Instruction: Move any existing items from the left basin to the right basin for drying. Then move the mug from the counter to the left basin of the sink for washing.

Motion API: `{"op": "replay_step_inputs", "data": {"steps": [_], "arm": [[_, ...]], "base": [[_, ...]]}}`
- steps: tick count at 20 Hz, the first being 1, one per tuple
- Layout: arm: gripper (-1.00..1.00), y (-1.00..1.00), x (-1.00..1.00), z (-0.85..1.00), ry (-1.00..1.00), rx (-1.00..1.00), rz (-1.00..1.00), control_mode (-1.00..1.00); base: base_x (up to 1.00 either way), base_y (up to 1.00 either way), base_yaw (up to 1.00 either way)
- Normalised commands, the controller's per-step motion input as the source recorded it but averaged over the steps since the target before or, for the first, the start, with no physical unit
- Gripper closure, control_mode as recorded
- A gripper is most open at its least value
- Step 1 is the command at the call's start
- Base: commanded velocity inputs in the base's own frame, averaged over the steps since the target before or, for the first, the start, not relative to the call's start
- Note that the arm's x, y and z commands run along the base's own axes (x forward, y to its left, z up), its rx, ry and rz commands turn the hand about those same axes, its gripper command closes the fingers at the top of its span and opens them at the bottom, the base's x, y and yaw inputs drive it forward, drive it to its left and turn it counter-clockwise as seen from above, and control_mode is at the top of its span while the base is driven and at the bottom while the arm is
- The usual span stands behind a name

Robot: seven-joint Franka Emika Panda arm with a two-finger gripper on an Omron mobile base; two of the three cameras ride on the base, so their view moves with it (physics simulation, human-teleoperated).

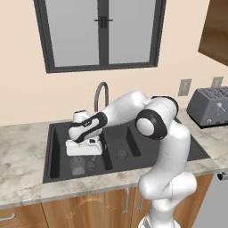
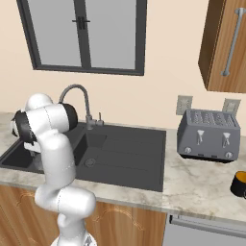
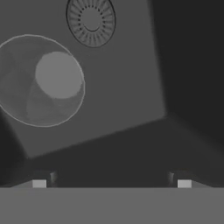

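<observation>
Pale grey finger tips peek up at the bottom of the hand view, set far apart, nothing between them: the gripper is wide open and holding nothing. Most of each finger is hidden behind the grey gripper body. Just beyond, up and to the left in that view, sits the glass, seen from above, rim a pale ring, base a lighter disc inside it. It stands clear of the fingers, off to their left side, not between them. Past the glass is the round drain, its top cut off by the edge.

From the left base view, the gripper hangs down in the left basin, just above the glass, which is faint and hard to pick out against the black floor. Whether they touch I cannot tell from here. The right basin lies alongside, partly hidden behind the arm.

In the right base view the arm covers the left end of the sink. Farther right, on the counter, the mug is cut off at the frame edge, orange showing inside, with a grey toaster behind it.
</observation>
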Motion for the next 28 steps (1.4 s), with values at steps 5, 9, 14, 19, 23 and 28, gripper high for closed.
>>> {"op": "replay_step_inputs", "data": {"steps": [5, 9, 14, 19, 23, 28], "arm": [[-1.00, 0.06, 0.17, -0.17, -0.12, -0.02, -0.02, -1.00], [-1.00, 0.03, 0.25, -0.05, -0.09, 0.00, -0.02, -1.00], [-1.00, 0.00, 0.07, -0.14, -0.10, 0.00, -0.01, -1.00], [-1.00, -0.23, -0.02, -0.36, -0.06, 0.00, -0.01, -1.00], [-1.00, -0.23, -0.02, -0.30, -0.04, 0.00, 0.00, -1.00], [-1.00, -0.06, 0.01, -0.25, -0.01, 0.00, 0.00, -1.00]], "base": [[0.00, 0.00, 0.00], [0.00, 0.00, 0.00], [0.00, 0.00, 0.00], [0.00, 0.00, 0.00], [0.00, 0.00, 0.00], [0.00, 0.00, 0.00]]}}
